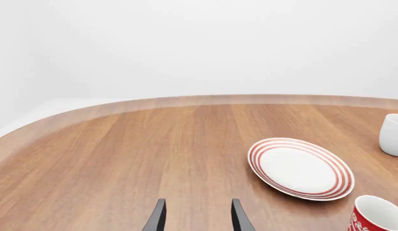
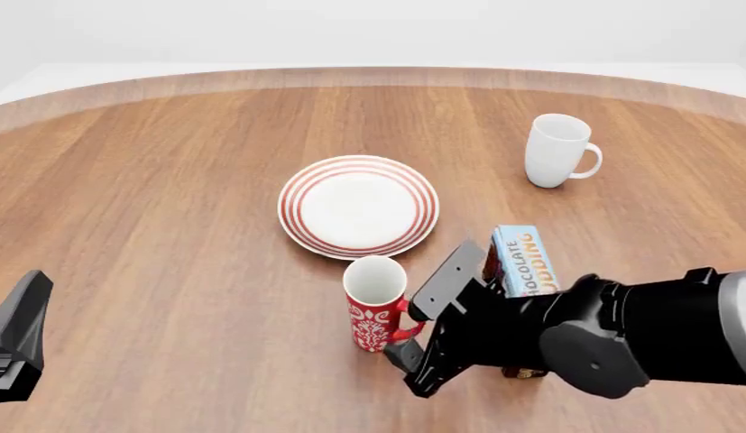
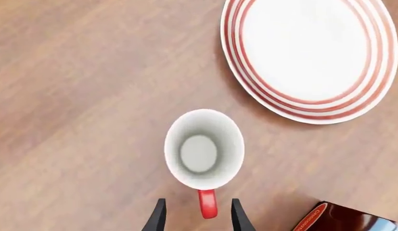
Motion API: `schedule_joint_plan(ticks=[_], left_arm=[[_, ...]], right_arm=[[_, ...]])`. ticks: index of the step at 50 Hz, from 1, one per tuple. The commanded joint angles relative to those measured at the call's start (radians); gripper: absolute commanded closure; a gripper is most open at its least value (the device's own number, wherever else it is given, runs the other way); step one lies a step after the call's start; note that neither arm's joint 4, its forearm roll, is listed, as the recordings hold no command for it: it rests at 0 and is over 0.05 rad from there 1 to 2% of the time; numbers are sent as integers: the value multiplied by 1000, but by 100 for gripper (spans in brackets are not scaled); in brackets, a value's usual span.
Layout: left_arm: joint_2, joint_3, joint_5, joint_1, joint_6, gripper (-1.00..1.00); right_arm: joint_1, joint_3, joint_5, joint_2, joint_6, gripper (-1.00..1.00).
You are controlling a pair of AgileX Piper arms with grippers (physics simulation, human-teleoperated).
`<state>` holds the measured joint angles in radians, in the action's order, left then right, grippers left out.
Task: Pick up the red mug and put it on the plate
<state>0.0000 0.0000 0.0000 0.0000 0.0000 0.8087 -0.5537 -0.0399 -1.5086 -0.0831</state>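
Note:
The red mug (image 2: pixel 375 308) stands upright on the table just in front of the plate (image 2: pixel 358 206), white inside, with its handle (image 3: pixel 208 204) turned toward the right arm. My right gripper (image 3: pixel 197 201) is open and hangs above the mug. Its two fingers straddle the handle without touching it. In the front view the right gripper (image 2: pixel 404 348) sits low beside the mug's right side. My left gripper (image 1: pixel 197 216) is open and holds nothing, at the near left of the table (image 2: pixel 18 347). The left wrist view also shows the plate (image 1: pixel 300 167) and the mug's rim (image 1: pixel 377 216).
A plain white mug (image 2: pixel 556 151) stands at the far right. A blue chocolate pudding box (image 2: pixel 523 261) lies right of the red mug, partly under the right arm. The curved far table edge (image 2: pixel 373 77) runs behind the plate.

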Motion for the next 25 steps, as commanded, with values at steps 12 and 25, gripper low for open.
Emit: schedule_joint_plan(ticks=[12,25], left_arm=[[0,0,0,0,0,-100],[0,0,0,0,0,-100]], right_arm=[[-23,4,-15,-2,-44,100],[-47,-24,37,87,-59,100]])
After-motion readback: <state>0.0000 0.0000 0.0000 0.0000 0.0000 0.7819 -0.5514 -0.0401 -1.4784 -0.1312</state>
